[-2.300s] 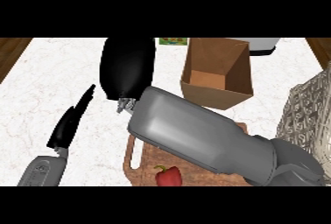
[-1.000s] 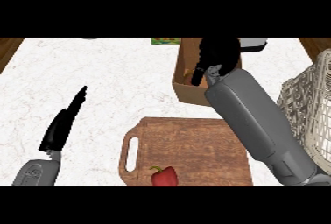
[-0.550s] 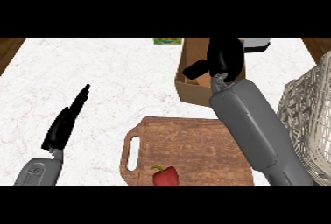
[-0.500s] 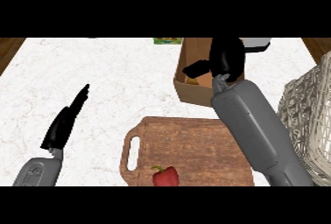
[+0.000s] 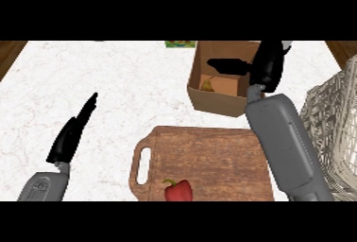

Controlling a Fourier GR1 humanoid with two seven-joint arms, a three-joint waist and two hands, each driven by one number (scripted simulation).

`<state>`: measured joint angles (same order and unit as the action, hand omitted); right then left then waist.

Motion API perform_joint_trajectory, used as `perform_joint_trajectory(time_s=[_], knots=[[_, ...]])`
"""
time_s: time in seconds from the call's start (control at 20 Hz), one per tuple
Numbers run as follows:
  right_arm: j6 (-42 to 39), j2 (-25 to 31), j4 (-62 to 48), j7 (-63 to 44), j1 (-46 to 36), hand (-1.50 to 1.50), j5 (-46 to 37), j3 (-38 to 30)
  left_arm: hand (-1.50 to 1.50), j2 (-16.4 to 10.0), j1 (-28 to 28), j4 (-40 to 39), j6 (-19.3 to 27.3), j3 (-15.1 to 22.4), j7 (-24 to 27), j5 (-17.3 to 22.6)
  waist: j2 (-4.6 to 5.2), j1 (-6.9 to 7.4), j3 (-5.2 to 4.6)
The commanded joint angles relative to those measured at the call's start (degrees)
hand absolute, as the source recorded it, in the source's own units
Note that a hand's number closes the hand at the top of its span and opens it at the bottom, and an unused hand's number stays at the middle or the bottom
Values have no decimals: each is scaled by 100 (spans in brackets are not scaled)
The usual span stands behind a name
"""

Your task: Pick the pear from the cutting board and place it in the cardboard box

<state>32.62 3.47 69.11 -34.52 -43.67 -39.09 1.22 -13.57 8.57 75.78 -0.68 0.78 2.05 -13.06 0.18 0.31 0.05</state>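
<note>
The pear [image 5: 207,85], small and yellow-green, lies on the floor of the open cardboard box [image 5: 220,101] at the back of the counter. My right hand [image 5: 267,66] hangs over the box's right side, open, thumb pointing left above the opening, and it holds nothing. The wooden cutting board [image 5: 216,158] sits in front of the box with only a red pepper [image 5: 178,190] on its near edge. My left hand [image 5: 72,134] rests open at the left, fingers up, away from the board.
A woven wicker basket [image 5: 339,125] fills the right edge beside my right forearm. A small green item [image 5: 180,44] lies behind the box. White marble counter [image 5: 105,80] spreads to the left, with wooden edges at the far corners.
My right hand has moved from the box's left part toward its right side and opened. The pear, earlier by the hand, now lies inside the box. The left hand stayed still.
</note>
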Motion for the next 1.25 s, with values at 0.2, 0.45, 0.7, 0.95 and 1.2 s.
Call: perform_joint_trajectory(time_s=[0.2, 0.45, 0.7, 0.95, 1.2], knots=[[753, 226, 614, 1931, 1294, -150, 1037, -616, 0, -16, -76, 85, -76, -14, 0, -55, -8, -29, -1], [718, 420, 1316, 2365, 1871, -150, 1446, -917, 0, 57, -470, 480, -16, 31, -21, -134, -28, -34, -3], [412, 706, 1268, 3044, 2320, -150, 2133, -1388, 0, -34, 2, 96, -131, -172, -81, -31, -10, -80, 0], [65, 734, 1585, 3177, 2919, -150, 2342, -1413, 0, -56, -107, 57, -73, -267, 15, -9, -23, -184, -1], [-119, 915, 1558, 3238, 2877, -150, 2385, -1517, 0, 81, -181, 182, 36, -146, 21, -103, -18, -138, 1]])
